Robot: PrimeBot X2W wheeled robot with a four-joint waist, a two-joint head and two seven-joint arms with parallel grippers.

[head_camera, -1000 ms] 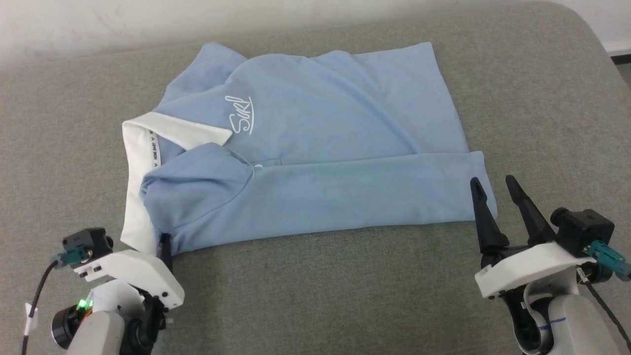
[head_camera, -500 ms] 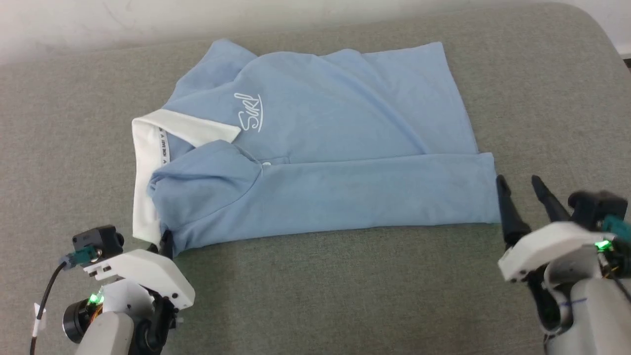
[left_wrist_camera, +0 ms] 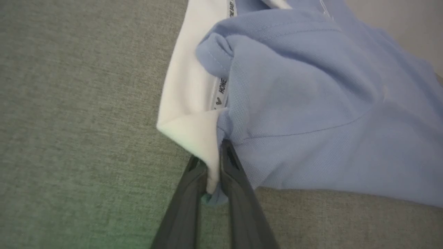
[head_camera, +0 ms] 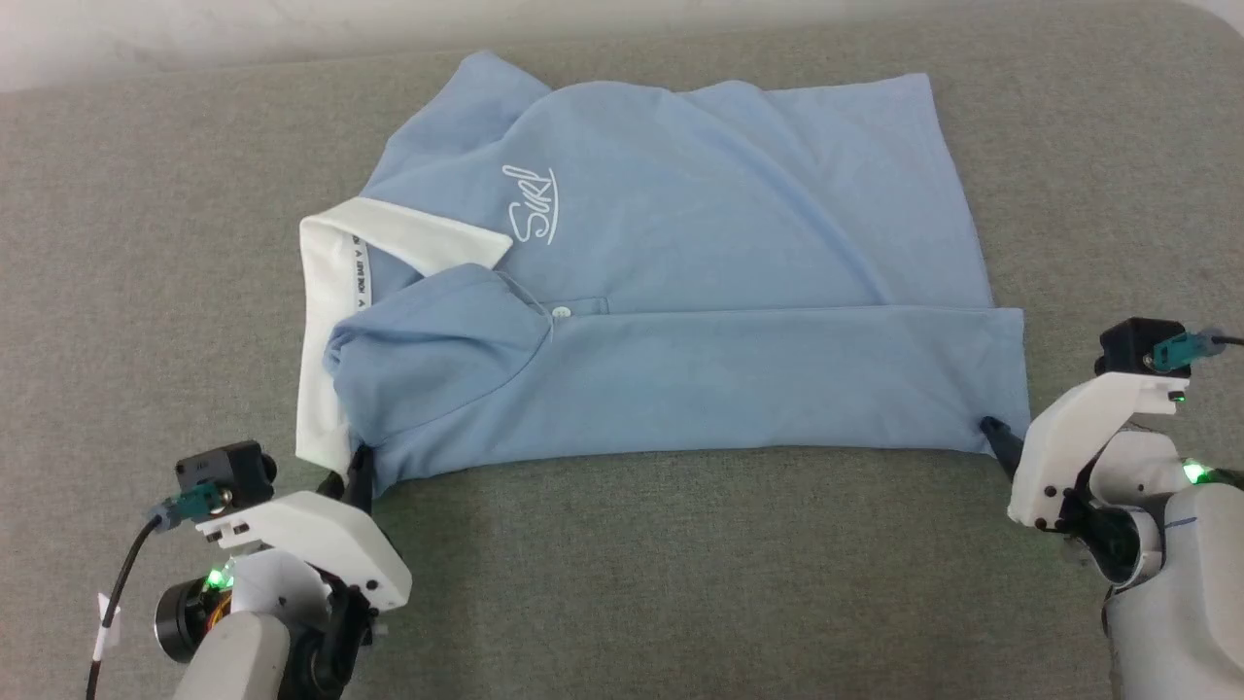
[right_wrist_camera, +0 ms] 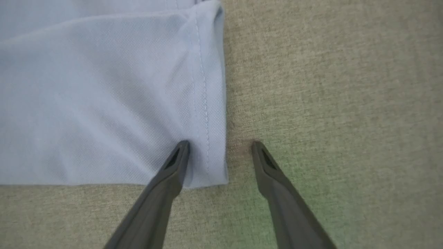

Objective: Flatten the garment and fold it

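1. Where the head view looks down, the garment [head_camera: 700,282] lies spread on the grey bench [head_camera: 680,583]. Its white collar [head_camera: 326,321] is toward the left and its hem toward the right. The near long side is folded over the front, and the white script logo [head_camera: 533,204] faces up. The left gripper [head_camera: 355,472] sits at the near collar corner. The right gripper [head_camera: 1001,439] is at the near hem corner, with one dark fingertip at the cloth's edge.
2. In the left wrist view, the left gripper [left_wrist_camera: 211,155] is clenched on the garment [left_wrist_camera: 311,103]. Its two fingers pinch the corner of the collar [left_wrist_camera: 187,103] together with a bit of blue cloth, just above the bench [left_wrist_camera: 69,121].
3. In the right wrist view, the right gripper [right_wrist_camera: 220,145] is released, its fingers wide apart astride the stitched hem edge. One fingertip lies over the corner of the garment [right_wrist_camera: 104,103], the other over bare bench [right_wrist_camera: 328,86].
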